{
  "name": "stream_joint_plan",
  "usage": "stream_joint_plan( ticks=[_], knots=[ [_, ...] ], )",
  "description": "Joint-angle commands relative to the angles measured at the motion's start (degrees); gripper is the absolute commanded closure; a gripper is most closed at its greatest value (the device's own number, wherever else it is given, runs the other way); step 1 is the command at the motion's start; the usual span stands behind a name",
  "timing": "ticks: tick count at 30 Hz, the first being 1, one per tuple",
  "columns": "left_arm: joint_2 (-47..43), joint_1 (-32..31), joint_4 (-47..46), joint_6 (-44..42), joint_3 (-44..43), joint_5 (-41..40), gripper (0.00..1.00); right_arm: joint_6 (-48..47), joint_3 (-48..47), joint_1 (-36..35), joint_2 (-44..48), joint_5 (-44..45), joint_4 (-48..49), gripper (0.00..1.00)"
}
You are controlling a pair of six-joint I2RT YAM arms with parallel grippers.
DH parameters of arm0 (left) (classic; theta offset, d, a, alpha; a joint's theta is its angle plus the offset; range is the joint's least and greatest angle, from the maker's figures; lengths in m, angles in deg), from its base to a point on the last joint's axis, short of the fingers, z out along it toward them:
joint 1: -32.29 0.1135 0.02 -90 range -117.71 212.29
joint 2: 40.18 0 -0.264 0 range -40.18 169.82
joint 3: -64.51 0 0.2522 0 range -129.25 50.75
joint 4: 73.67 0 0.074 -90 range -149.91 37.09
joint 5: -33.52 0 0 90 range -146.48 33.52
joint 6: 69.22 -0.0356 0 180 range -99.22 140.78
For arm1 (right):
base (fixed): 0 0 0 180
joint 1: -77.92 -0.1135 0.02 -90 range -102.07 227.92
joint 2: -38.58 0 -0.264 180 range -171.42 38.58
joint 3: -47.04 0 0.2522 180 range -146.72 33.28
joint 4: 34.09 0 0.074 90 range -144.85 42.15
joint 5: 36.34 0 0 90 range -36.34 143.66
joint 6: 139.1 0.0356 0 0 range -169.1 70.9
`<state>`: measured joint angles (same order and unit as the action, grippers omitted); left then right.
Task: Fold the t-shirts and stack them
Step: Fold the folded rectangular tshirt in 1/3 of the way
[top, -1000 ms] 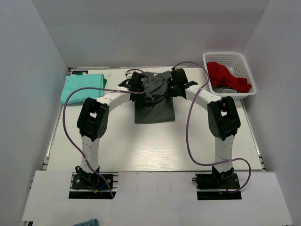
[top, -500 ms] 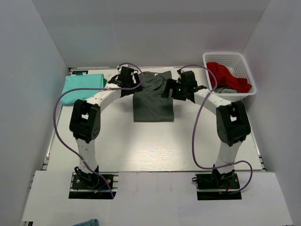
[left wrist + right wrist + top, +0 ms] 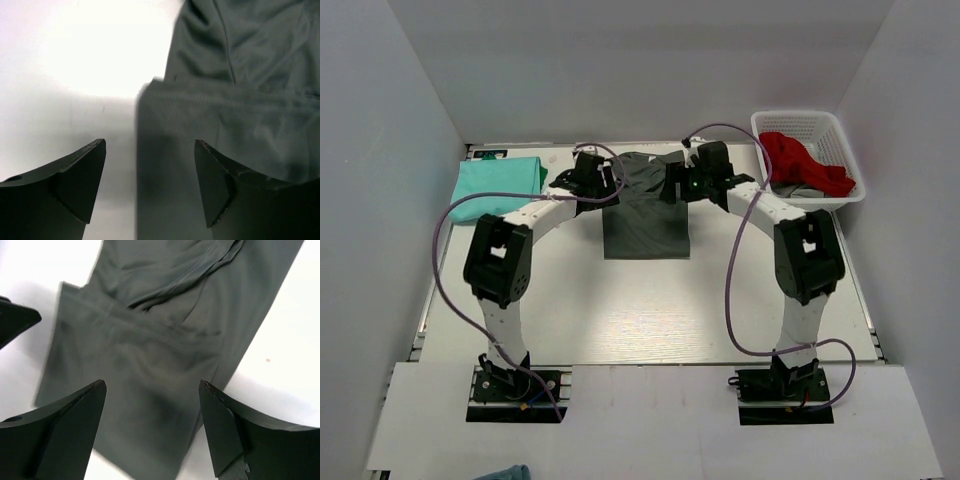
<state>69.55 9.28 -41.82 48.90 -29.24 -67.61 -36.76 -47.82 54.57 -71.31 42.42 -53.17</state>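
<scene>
At the bottom of the overhead frame, both arms rise from their bases on the white surface (image 3: pixel 620 310). The left arm (image 3: pixel 498 265) and right arm (image 3: pixel 807 260) bend at the elbow and lean inward toward the upper middle, forming an arch. Loose purple cables (image 3: pixel 728 270) loop beside each.

The left jaws hang released over the left edge of the dark grey t-shirt (image 3: pixel 645 215), with one tip above bare surface and the other above cloth. The right jaws are also spread and grasp nothing, hovering over the shirt's upper right part. Neither pair is seen touching the fabric.

A second ago the two wrists were pressed close together over the shirt's top, where the cloth was bunched up. Half a second ago they had drawn apart to either side. Now they sit slightly closer in again, and the cloth lies flatter.

The grey shirt is soft, matte knit, folded to a rough upright rectangle. Its upper end is slightly narrower and creased, and a stitched hem runs across it in the wrist views.

Farther left, near the back edge, a mint green t-shirt (image 3: pixel 498 185) lies folded flat. At the upper right, a white slotted plastic basket (image 3: pixel 810 122) holds rumpled red cloth (image 3: pixel 805 160).
</scene>
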Motion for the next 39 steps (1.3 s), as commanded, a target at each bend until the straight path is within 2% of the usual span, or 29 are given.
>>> stream_joint_plan(
  ticks=[1, 3, 6, 7, 8, 14, 17, 19, 20, 21, 23, 24, 26, 27, 31, 34, 39],
  knots=[
    [5.48, 0.15, -0.51, -1.31, -6.31, -1.26, 0.23, -6.45, -8.25, 0.41, -6.02, 1.58, -2.85, 0.20],
    [7.68, 0.15, 0.37, -1.31, -9.29, -2.83, 0.30, -7.50, -10.99, 0.33, -8.58, 1.49, -3.55, 0.24],
    [9.97, 0.15, -0.68, -1.31, -9.84, -2.84, 0.32, -7.85, -14.08, 0.33, -11.48, 2.98, -3.21, 0.28],
    [9.97, 0.15, -1.21, -1.31, -9.84, -3.45, 0.34, -8.03, -14.61, 0.41, -12.01, 3.33, -3.38, 0.32],
    [11.37, 0.15, -1.21, -1.31, -10.53, -3.45, 0.38, -8.81, -16.61, 0.59, -13.85, 3.68, -4.08, 0.32],
    [14.19, 0.15, -0.42, -1.84, -12.30, -3.98, 0.40, -9.26, -19.18, 0.33, -17.03, 6.15, -5.93, 0.32],
    [14.72, 0.15, -0.94, -1.84, -12.30, -2.57, 0.48, -9.44, -20.23, 0.59, -18.52, 7.11, -5.93, 0.32],
    [15.25, 0.15, -0.95, -1.84, -12.30, -1.35, 0.57, -9.35, -21.11, 0.42, -19.66, 6.85, -5.93, 0.32],
    [15.25, 0.15, -1.47, -1.84, -12.30, -1.34, 0.60, -9.35, -21.20, 0.41, -19.93, 5.89, -6.01, 0.36],
    [15.25, 0.15, -1.48, -1.84, -11.78, -1.34, 0.71, -9.26, -21.99, 0.41, -20.45, 5.54, -5.84, 0.43],
    [15.25, 0.15, -1.48, -1.84, -11.77, -1.34, 0.83, -8.82, -21.99, 0.41, -20.46, 4.31, -5.49, 0.59],
    [15.25, 0.15, -1.48, -1.84, -11.77, -0.82, 0.98, -8.39, -21.82, 0.41, -20.28, 4.13, -5.40, 0.69],
    [14.64, 0.15, -2.09, -1.84, -11.25, -0.82, 1.00, -7.86, -20.86, 0.15, -19.14, 3.86, -4.87, 0.70],
    [13.94, 0.15, -3.74, -1.84, -11.25, 0.49, 1.00, -7.86, -19.55, 0.06, -18.44, 3.95, -3.74, 0.79],
    [8.77, -0.37, -9.11, -2.54, -6.42, 0.50, 1.00, -5.84, -14.90, 0.15, -13.71, 4.21, -1.10, 0.99],
    [4.01, -0.90, -14.91, -3.85, 0.42, -0.03, 1.00, -4.96, -11.38, 0.15, -10.46, 4.56, 0.14, 1.00],
    [-4.16, -0.90, -22.04, -5.36, 6.85, 4.19, 1.00, -2.24, -5.40, 0.15, -4.57, 4.39, 3.12, 1.00]
  ],
)
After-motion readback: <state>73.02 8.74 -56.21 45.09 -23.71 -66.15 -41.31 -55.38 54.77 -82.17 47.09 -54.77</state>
